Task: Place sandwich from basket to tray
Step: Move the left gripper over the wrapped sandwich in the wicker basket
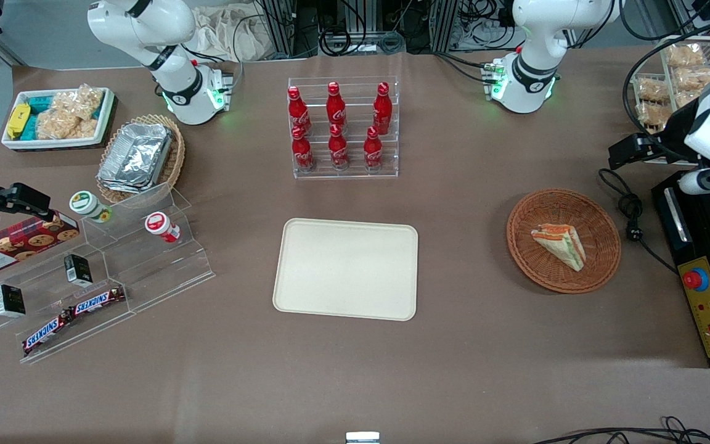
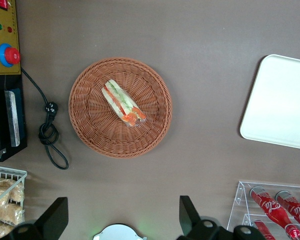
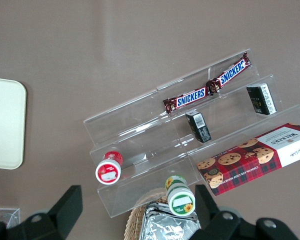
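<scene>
The sandwich (image 1: pixel 559 245) (image 2: pixel 122 102), a clear-wrapped white-bread wedge with orange and green filling, lies in the round reddish-brown wicker basket (image 1: pixel 534 259) (image 2: pixel 95 130). The cream rectangular tray (image 1: pixel 346 268) (image 2: pixel 280 105) lies flat at the table's middle with nothing on it, beside the basket toward the parked arm's end. My left gripper (image 1: pixel 626 151) (image 2: pixel 121 215) hangs high above the table at the working arm's end, farther from the front camera than the basket. Its fingers (image 2: pixel 187 215) stand wide open and hold nothing.
A clear rack of red cola bottles (image 1: pixel 342 126) stands farther back than the tray. A black control box with a red button (image 1: pixel 709 308) and a coiled cable (image 1: pixel 632 216) lie beside the basket. An acrylic stepped shelf of snacks (image 1: pixel 96 271) stands toward the parked arm's end.
</scene>
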